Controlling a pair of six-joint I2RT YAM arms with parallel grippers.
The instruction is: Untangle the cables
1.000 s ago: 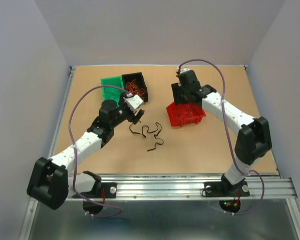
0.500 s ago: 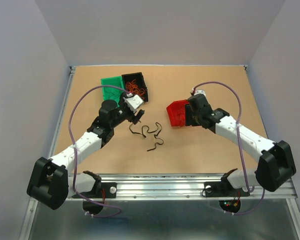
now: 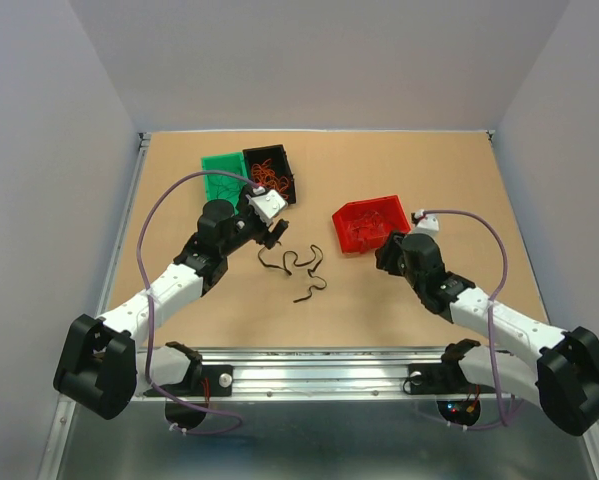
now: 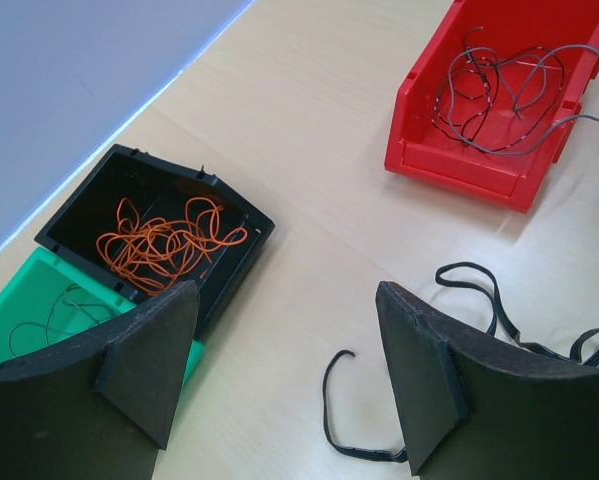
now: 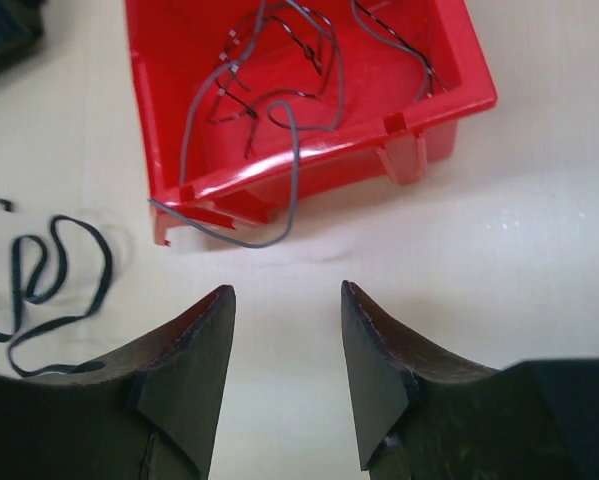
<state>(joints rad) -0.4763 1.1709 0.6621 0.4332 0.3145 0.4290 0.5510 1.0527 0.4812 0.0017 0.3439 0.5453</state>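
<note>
Several short wavy black cables (image 3: 295, 270) lie loose on the table between the arms. A bunch of orange cables (image 3: 269, 178) fills the black bin (image 3: 283, 160). Thin grey and black cables (image 5: 279, 100) lie in the red bin (image 3: 346, 226), and one loops over its front wall. My left gripper (image 3: 272, 236) hovers open just left of the black cables, and one curled black cable (image 4: 331, 410) lies below its jaws. My right gripper (image 3: 387, 254) stands open and empty just in front of the red bin (image 5: 319, 165).
A green bin (image 3: 217, 175) holding a few thin dark wires adjoins the black bin on its left. The orange cables (image 4: 164, 240), black bin (image 4: 89, 195), green bin (image 4: 19, 300) and red bin (image 4: 459, 170) show in the left wrist view. Walls enclose the table.
My right arm has drawn back from over the red bin to its near side, and its jaws have narrowed. The red bin now sits flat and uncovered. The left arm has not moved.
</note>
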